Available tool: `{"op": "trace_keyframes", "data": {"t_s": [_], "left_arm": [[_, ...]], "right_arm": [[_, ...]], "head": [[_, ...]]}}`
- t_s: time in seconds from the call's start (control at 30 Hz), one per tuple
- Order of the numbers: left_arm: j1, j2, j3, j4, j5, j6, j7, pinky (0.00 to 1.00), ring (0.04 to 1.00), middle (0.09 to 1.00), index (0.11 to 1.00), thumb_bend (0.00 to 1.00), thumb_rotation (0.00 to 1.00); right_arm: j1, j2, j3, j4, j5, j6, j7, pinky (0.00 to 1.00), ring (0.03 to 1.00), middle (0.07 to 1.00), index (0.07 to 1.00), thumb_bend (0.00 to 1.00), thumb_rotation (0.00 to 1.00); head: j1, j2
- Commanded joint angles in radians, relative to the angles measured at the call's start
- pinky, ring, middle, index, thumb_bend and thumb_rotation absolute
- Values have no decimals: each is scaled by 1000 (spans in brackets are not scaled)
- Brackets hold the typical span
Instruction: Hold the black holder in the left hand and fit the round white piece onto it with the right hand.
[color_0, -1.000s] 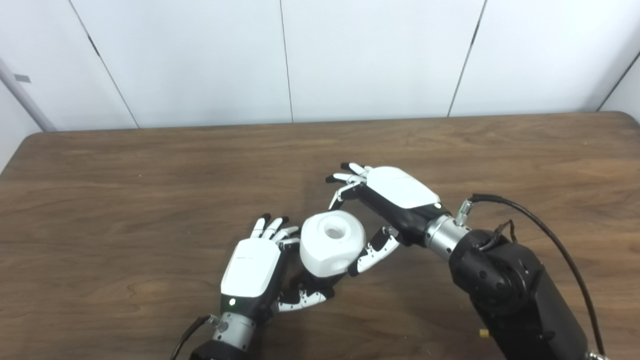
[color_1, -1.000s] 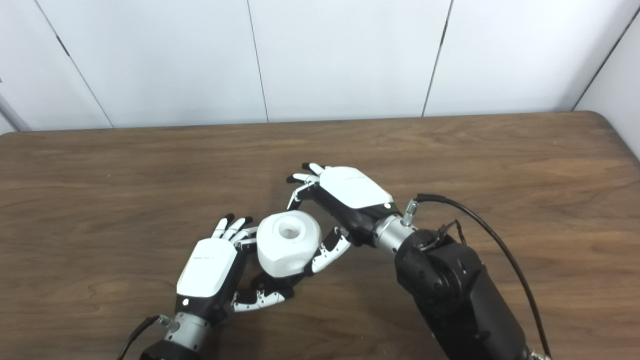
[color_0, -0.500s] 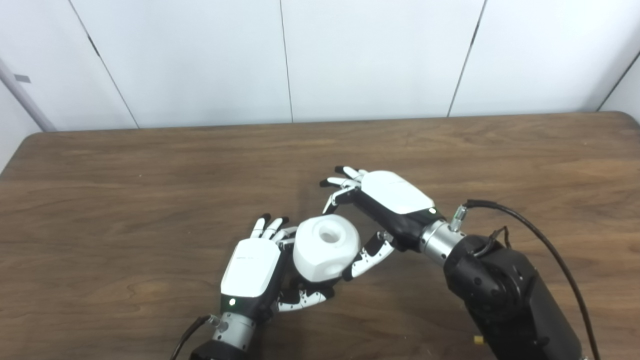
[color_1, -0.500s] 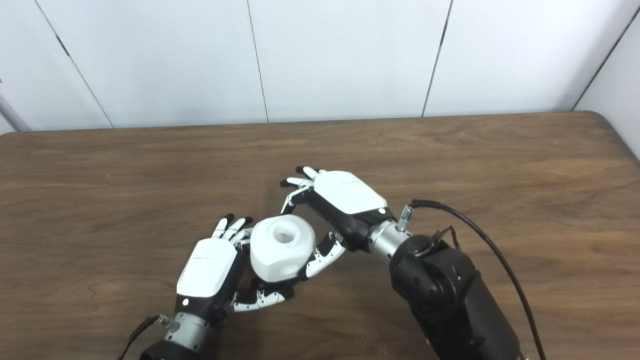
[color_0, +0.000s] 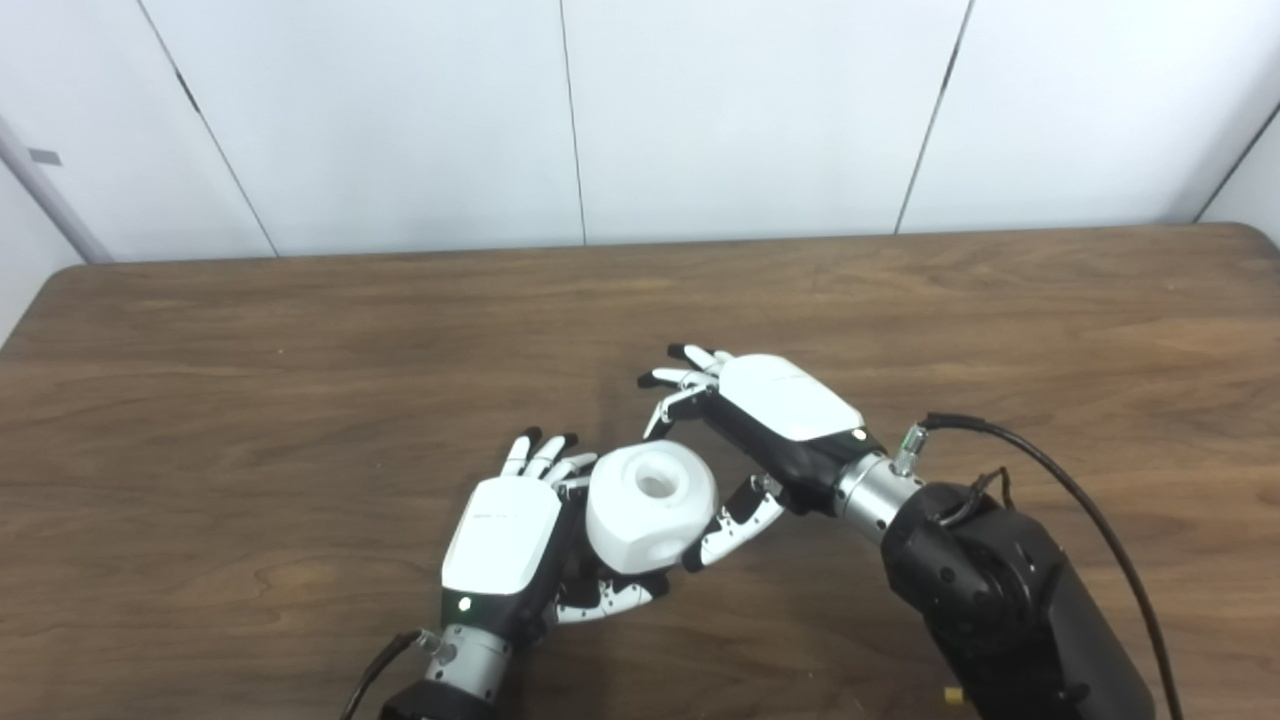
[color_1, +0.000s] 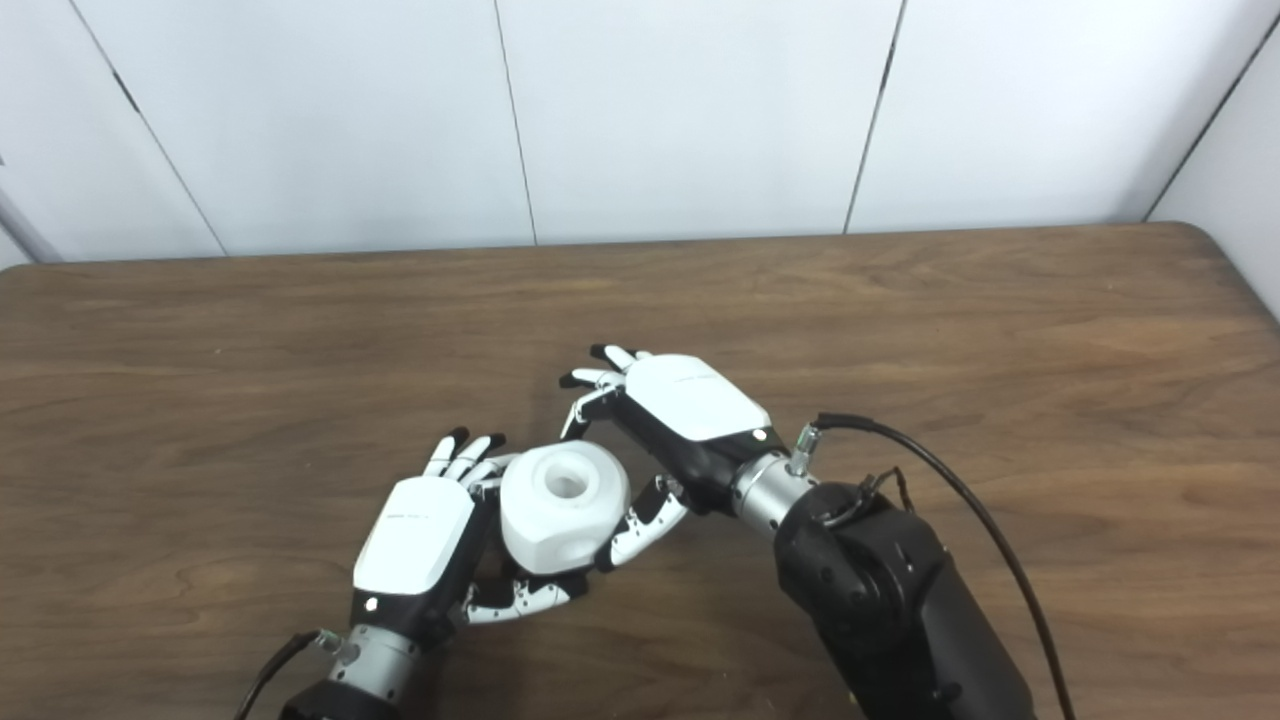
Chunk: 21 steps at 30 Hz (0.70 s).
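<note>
Dark wood-grain table (color_0: 300, 330), white panelled wall (color_0: 750, 110) behind it

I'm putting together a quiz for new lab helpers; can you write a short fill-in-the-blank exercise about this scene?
1. The round white piece has a round ____ in its top face.
2. The white piece sits between the left hand and the ____ hand.
3. Both arms work over a ____ table made of wood.
4. The back cover of each hand is ____ in colour.

Missing words: hole; right; brown; white
</note>
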Motion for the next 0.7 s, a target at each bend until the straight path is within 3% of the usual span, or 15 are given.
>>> {"op": "trace_keyframes", "data": {"t_s": [0.0, 0.23, 0.27, 0.33, 0.67], "left_arm": [[0, 9, -15, 12, 24, -4, -28, 1000, 918, 807, 485, 524, 54], [0, 9, -15, 13, 21, -7, -25, 1000, 916, 806, 485, 524, 54], [0, 8, -15, 14, 20, -8, -24, 1000, 915, 806, 485, 524, 54], [-1, 8, -16, 14, 23, -7, -26, 1000, 915, 806, 485, 524, 54], [-2, 8, -16, 19, 22, -7, -24, 1000, 918, 806, 485, 524, 54]], "right_arm": [[-21, 1, -7, -14, 1, -26, -19, 1000, 1000, 904, 487, 513, 141], [-22, -3, -6, -27, -25, -10, 9, 1000, 1000, 914, 494, 520, 157], [-23, -4, -6, -28, -28, -8, 14, 1000, 1000, 917, 588, 693, 251], [-24, -4, -7, -29, -33, -5, 21, 1000, 1000, 924, 665, 830, 346], [-16, -2, -25, -23, -47, -4, 29, 1000, 1000, 950, 800, 994, 476]], "head": [[-1, -1], [-3, -3], [-3, -3], [-4, -2], [-3, -5]]}}
